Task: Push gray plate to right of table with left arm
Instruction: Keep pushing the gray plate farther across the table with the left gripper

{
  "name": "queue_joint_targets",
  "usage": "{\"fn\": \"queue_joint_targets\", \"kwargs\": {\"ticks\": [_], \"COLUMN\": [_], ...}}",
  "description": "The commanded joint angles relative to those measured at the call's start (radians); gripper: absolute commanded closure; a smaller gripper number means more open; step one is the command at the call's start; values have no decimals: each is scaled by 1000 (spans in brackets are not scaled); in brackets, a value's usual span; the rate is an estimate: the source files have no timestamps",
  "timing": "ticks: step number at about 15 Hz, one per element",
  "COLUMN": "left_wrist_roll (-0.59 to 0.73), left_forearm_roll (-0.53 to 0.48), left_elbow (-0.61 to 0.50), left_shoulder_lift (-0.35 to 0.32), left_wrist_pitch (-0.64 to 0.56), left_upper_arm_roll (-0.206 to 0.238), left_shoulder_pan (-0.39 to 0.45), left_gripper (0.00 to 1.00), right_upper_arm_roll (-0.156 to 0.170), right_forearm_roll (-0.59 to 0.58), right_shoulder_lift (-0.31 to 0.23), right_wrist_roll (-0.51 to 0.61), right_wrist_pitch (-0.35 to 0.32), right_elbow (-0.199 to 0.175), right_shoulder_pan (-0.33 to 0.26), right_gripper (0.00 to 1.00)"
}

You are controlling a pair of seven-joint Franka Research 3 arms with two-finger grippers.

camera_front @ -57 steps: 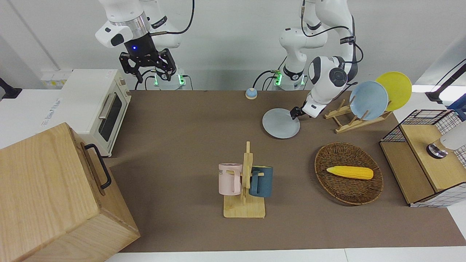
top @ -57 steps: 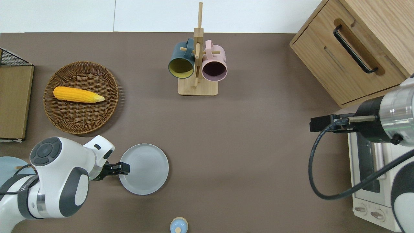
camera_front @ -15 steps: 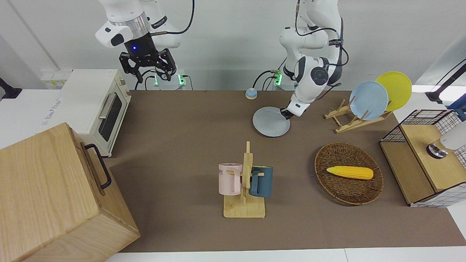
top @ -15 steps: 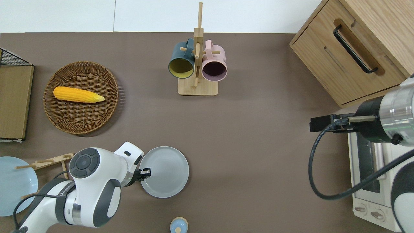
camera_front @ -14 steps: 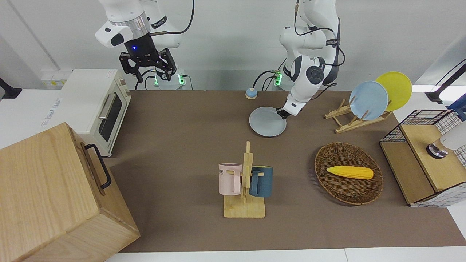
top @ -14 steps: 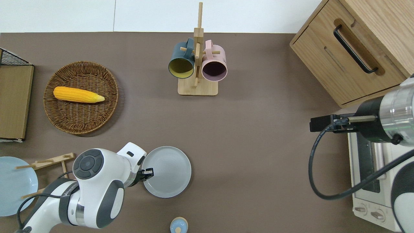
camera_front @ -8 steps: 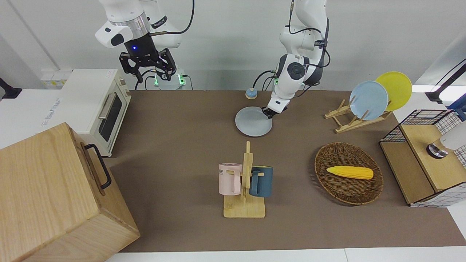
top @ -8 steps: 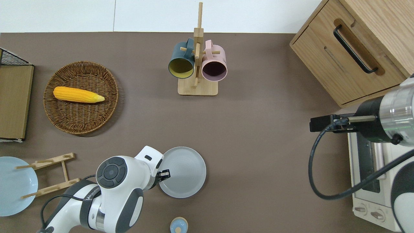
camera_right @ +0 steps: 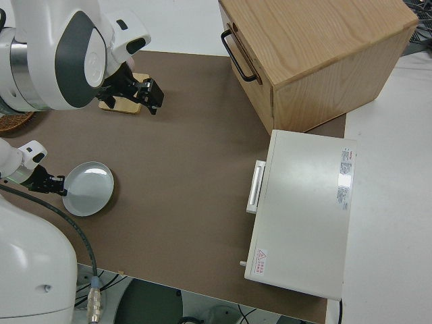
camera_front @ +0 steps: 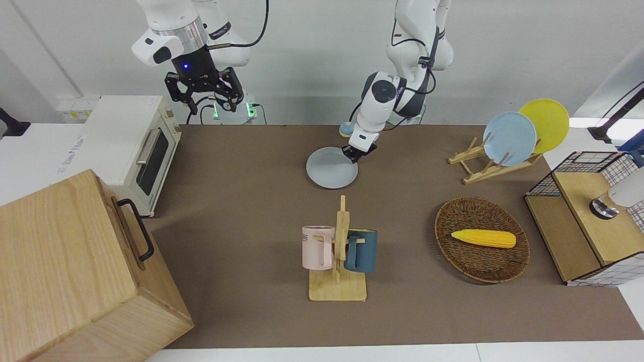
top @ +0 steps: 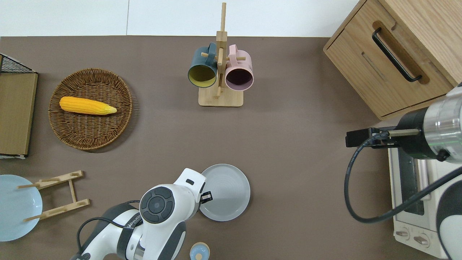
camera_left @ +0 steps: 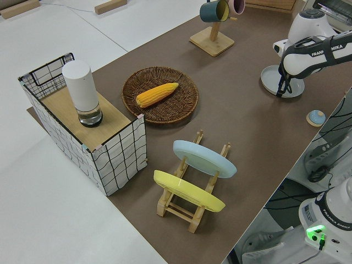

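The gray plate (camera_front: 332, 169) (top: 224, 192) (camera_left: 281, 81) (camera_right: 88, 189) lies flat on the brown table (camera_front: 241, 201), about midway between the two arms' ends and nearer to the robots than the mug rack. My left gripper (camera_front: 353, 154) (top: 206, 196) (camera_left: 280, 91) (camera_right: 52, 183) is low at the table, shut, its tip against the plate's rim on the side toward the left arm's end. My right gripper (camera_front: 204, 93) (camera_right: 143, 94) is parked, its fingers spread open and holding nothing.
A wooden mug rack (camera_front: 337, 251) (top: 220, 72) holds a pink and a blue mug. A small blue knob (camera_front: 347, 129) (top: 199, 251) sits close to the plate. The corn basket (camera_front: 482, 239) and plate rack (camera_front: 508, 141) are toward the left arm's end; toaster oven (camera_front: 131, 146) and wooden cabinet (camera_front: 75, 271) toward the right arm's.
The left gripper has kept sliding the gray plate along the table toward the right arm's end, away from the plate rack. The right arm has not moved.
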Motion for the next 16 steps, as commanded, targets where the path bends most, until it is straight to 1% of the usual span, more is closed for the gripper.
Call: {"fn": "queue_joint_targets", "kwargs": {"ticks": [1, 3, 5, 10, 11, 12, 13, 16], "left_wrist_roll": [-78, -98, -125, -173, -191, -214, -234, -263], "left_forearm_roll": [-12, -12, -12, -12, -12, -10, -10, -4], "left_elbow": [22, 32, 48, 82, 97, 120, 138, 152], "left_shoulder_lift": [74, 85, 109, 128, 132, 152, 175, 187], "left_wrist_pitch": [72, 79, 98, 104, 104, 112, 133, 168], "left_upper_arm_roll": [-55, -76, -101, -136, -144, -147, -145, -145], "left_shoulder_pan": [-16, -16, -16, -19, -30, -35, -57, -87], "left_gripper": [1000, 1000, 1000, 1000, 1000, 1000, 1000, 1000], "right_upper_arm_roll": [4, 4, 4, 4, 4, 4, 4, 4], "right_forearm_roll": [16, 16, 16, 16, 16, 16, 16, 16], "right_shoulder_lift": [6, 6, 6, 6, 6, 6, 6, 6], "right_wrist_roll": [2, 2, 2, 2, 2, 2, 2, 2], "right_wrist_pitch": [-5, -5, -5, -5, -5, -5, -5, -5], "right_elbow": [14, 14, 14, 14, 14, 14, 14, 14], "right_shoulder_pan": [-6, -6, -6, -6, -6, -6, -6, -6], "right_gripper": [5, 5, 5, 5, 5, 5, 5, 5]}}
